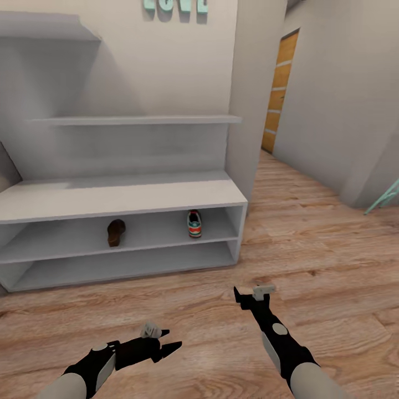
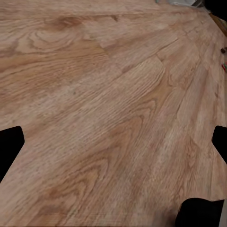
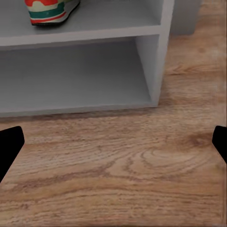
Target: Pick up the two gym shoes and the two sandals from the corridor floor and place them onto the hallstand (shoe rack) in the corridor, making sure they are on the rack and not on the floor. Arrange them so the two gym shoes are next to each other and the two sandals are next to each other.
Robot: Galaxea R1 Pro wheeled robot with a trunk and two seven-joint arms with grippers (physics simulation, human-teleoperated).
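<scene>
One gym shoe, white with green and red-orange stripes, stands on the upper of the two open shelf rows of the hallstand, toward that row's right end, heel end facing me. A dark brown sandal lies on the same row, well apart from the shoe at its nine o'clock. From my head camera, the shoe sits at about eleven o'clock from my right gripper and at roughly one o'clock from my left gripper, well clear of both; the sandal is at about eleven o'clock from the left gripper. Both grippers hang low over the corridor floor in front of the rack, each with its fingers spread wide and nothing between them. My right wrist camera looks at the rack's right end, where the gym shoe's striped heel shows on the upper row above the bare lower row, the dark fingertips far apart at the frame's edges. My left wrist camera takes in wood-grain planks, again with fingertips set wide. Teal letters hang on the pale wall above the stepped upper shelves, and an orange-paneled door stands down the corridor at one o'clock.
</scene>
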